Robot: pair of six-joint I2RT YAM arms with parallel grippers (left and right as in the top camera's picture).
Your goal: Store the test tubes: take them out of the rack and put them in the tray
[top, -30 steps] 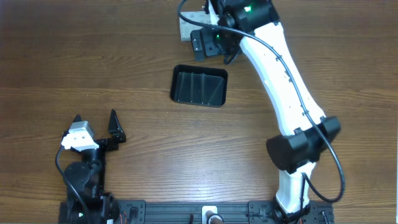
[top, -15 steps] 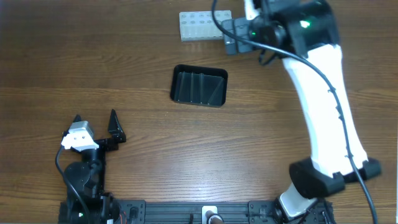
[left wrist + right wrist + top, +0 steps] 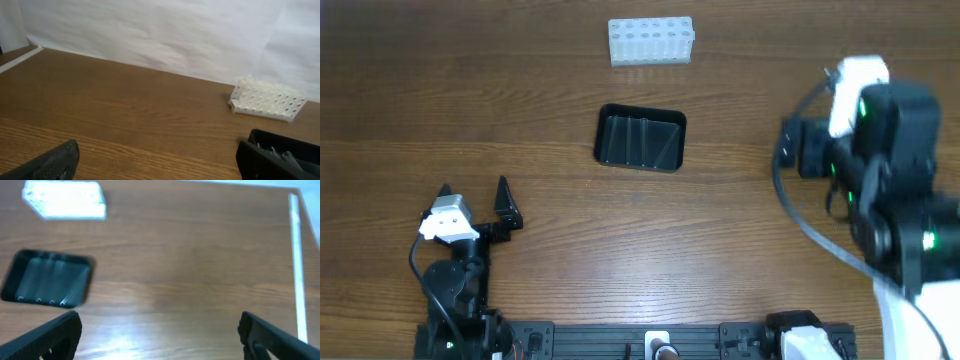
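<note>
The white test tube rack (image 3: pixel 651 41) stands at the far middle of the table, its holes looking empty. Closer in lies the black tray (image 3: pixel 641 138) with clear tubes lying in its grooves. My left gripper (image 3: pixel 475 195) rests open near the front left, far from both; its wrist view shows the rack (image 3: pixel 267 99) and the tray's corner (image 3: pixel 285 150) ahead. My right gripper (image 3: pixel 160 319) is open and holds nothing, lifted over the table's right side. From there the rack (image 3: pixel 65 200) and the tray (image 3: pixel 47 280) lie well off to one side.
A white wall backs the table's far edge (image 3: pixel 125 62). A pale strip (image 3: pixel 296 255) marks the table's right edge. Bare wood (image 3: pixel 620 250) spreads between the tray and the arm bases.
My right arm has drawn back from the rack at the far middle, swinging right and toward its base. The left arm, rack and tray have stayed put.
</note>
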